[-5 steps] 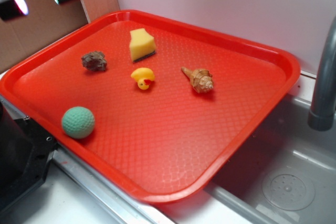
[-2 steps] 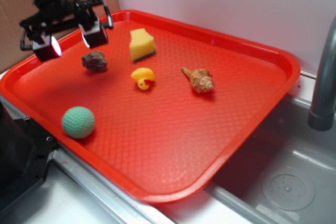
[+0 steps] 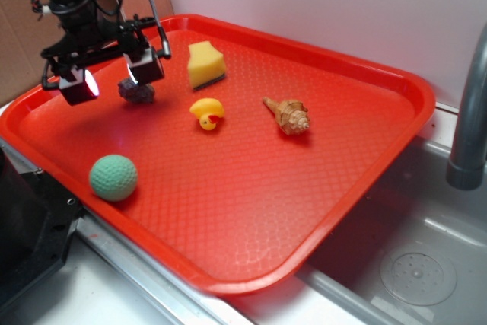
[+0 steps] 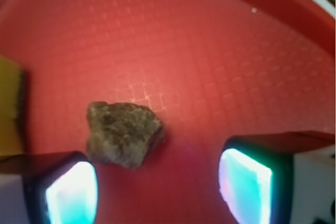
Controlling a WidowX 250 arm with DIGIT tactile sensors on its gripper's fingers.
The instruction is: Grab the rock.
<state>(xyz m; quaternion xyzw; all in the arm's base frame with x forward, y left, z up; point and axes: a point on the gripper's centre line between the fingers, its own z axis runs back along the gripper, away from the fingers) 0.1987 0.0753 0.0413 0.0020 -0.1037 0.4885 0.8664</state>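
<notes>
The rock (image 3: 137, 92) (image 4: 123, 134), a small grey-brown lumpy stone, lies on the red tray (image 3: 251, 188) near its back left. My gripper (image 3: 112, 76) (image 4: 157, 195) hangs open just above it, its two glowing pads spread wide. In the exterior view one finger (image 3: 144, 66) covers the rock's top. In the wrist view the rock lies ahead of the pads and close to the left one (image 4: 71, 192), apart from the right pad (image 4: 247, 184).
On the tray also lie a yellow sponge (image 3: 206, 64), a yellow rubber duck (image 3: 207, 113), a tan spiral seashell (image 3: 288, 115) and a green ball (image 3: 113, 177). A sink with a grey faucet (image 3: 470, 127) is to the right.
The gripper has come down from the upper left corner toward the rock and now partly covers it. The things on the tray have not moved.
</notes>
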